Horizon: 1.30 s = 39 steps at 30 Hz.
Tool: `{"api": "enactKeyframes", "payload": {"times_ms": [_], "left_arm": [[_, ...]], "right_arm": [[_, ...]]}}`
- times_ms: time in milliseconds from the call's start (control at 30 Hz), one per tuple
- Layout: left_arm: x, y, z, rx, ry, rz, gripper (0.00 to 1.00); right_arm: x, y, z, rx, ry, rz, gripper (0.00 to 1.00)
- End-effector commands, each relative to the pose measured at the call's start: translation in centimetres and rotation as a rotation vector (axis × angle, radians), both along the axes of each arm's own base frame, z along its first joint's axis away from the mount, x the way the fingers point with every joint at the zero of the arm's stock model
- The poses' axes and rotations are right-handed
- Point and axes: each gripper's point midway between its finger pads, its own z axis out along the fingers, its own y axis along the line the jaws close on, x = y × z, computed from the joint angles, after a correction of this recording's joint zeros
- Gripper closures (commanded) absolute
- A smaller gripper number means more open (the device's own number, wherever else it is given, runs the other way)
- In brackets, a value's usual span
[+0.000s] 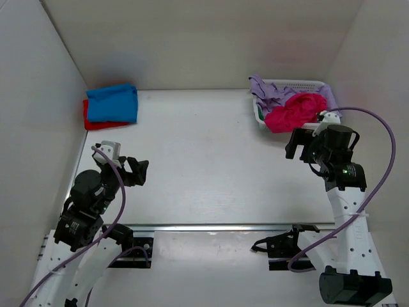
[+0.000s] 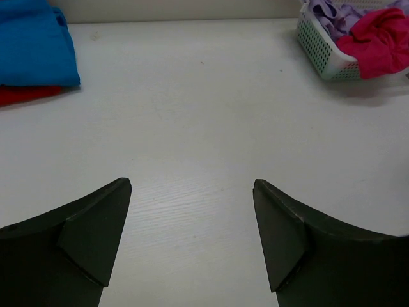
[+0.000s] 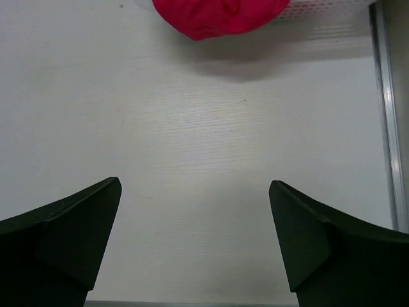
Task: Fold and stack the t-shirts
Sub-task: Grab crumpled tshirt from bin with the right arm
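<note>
Two spread fingers (image 3: pixel 70 236) of right gripper (image 3: pixel 195 185) face crimson-pink t-shirt (image 3: pixel 217 16), apart.

The blue t-shirt (image 1: pixel 112 102) and red t-shirt (image 1: pixel 93 122) are plain, as are the crimson-pink t-shirt (image 1: pixel 293 112) and lilac garment (image 1: pixel 271 91). The basket (image 2: pixel 319 51) is white with a perforated grid. The surface (image 1: pixel 204 153) is white. The left end effector (image 2: pixel 192 192) and right end effector (image 3: pixel 195 188) are black.

Lighting: bright, even and diffuse, from overhead; the white table (image 1: pixel 204 147) reads matte.
Shadows: soft grey band on the table just in front of the basket (image 2: pixel 319 54), under the overhanging crimson-pink t-shirt (image 3: pixel 217 16).
Focus: crisp around the basket; left gripper fingers (image 2: pixel 83 249) and right gripper fingers (image 3: pixel 64 236) dark and soft-edged, far nearer the lens than the basket.
</note>
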Motion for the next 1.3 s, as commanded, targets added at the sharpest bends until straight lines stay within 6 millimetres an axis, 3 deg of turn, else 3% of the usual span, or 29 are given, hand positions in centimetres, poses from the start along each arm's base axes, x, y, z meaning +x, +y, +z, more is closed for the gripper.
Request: {"api": "enactKeyframes", "payload": {"times_ms": [0,100,300,367,500,567,600,633,700,767,800,867,900,1033,1067,1133,1167,1267], "left_arm": [[-0.5,0.0,-1.6,0.012,0.054,-0.007,0.12],[-0.3,-0.8,-3.4,-0.005,0.099,-0.035,0.12],[-0.3,-1.1,-5.0,-0.017,0.117,-0.051,0.12],[0.0,-1.7,-4.4,-0.034,0.113,-0.065,0.12],[1.4,-1.9,-3.5,-0.062,0.117,-0.037,0.13],[2.0,-2.2,-3.0,-0.061,0.125,-0.042,0.14],[2.0,-2.4,-2.9,-0.069,0.127,-0.050,0.14],[2.1,-2.3,-2.9,-0.069,0.125,-0.046,0.16],[2.2,-2.5,-2.5,-0.080,0.105,-0.053,0.16],[2.1,-3.0,-2.9,-0.075,0.116,-0.078,0.16],[2.1,-2.9,-3.1,-0.071,0.117,-0.076,0.16],[2.0,-2.8,-3.9,-0.067,0.135,-0.070,0.16],[1.9,-3.0,-4.5,-0.059,0.144,-0.081,0.16],[1.9,-3.2,-5.7,-0.046,0.172,-0.083,0.16],[2.0,-3.1,-5.7,-0.043,0.166,-0.079,0.15],[1.8,-3.4,-6.3,-0.037,0.173,-0.095,0.16],[2.0,-3.5,-6.5,-0.038,0.178,-0.095,0.16],[2.2,-3.4,-7.2,-0.028,0.192,-0.090,0.16]], "right_arm": [[1.3,-0.5,3.0,-0.094,-0.105,-0.002,0.01],[0.9,0.5,3.6,-0.116,-0.133,0.113,0.01],[0.2,0.3,4.8,-0.152,-0.164,0.083,0.01],[1.3,0.1,4.4,-0.116,-0.158,0.056,0.01],[5.7,-0.5,4.0,0.022,-0.156,0.032,0.01],[8.4,-0.7,3.7,0.028,-0.135,0.011,0.19],[8.9,-0.9,3.7,0.024,-0.128,-0.001,0.67],[10.1,-1.0,3.5,0.020,-0.116,-0.010,0.91],[12.1,-1.7,2.6,0.032,-0.094,-0.038,1.00],[13.6,-2.8,1.7,0.027,-0.083,-0.072,1.00],[14.2,-3.0,2.3,0.018,-0.099,-0.083,0.98],[15.7,-4.1,1.1,-0.008,-0.081,-0.122,0.81],[16.6,-4.6,0.7,-0.017,-0.080,-0.140,0.78],[19.4,-6.0,-0.2,-0.065,-0.072,-0.178,0.34],[20.3,-6.4,-1.6,-0.082,-0.048,-0.196,0.31],[21.8,-7.0,-0.8,-0.096,-0.065,-0.215,0.28],[22.6,-7.4,-2.2,-0.104,-0.036,-0.232,0.27],[24.7,-8.4,-3.5,-0.116,-0.007,-0.277,0.30]]}}
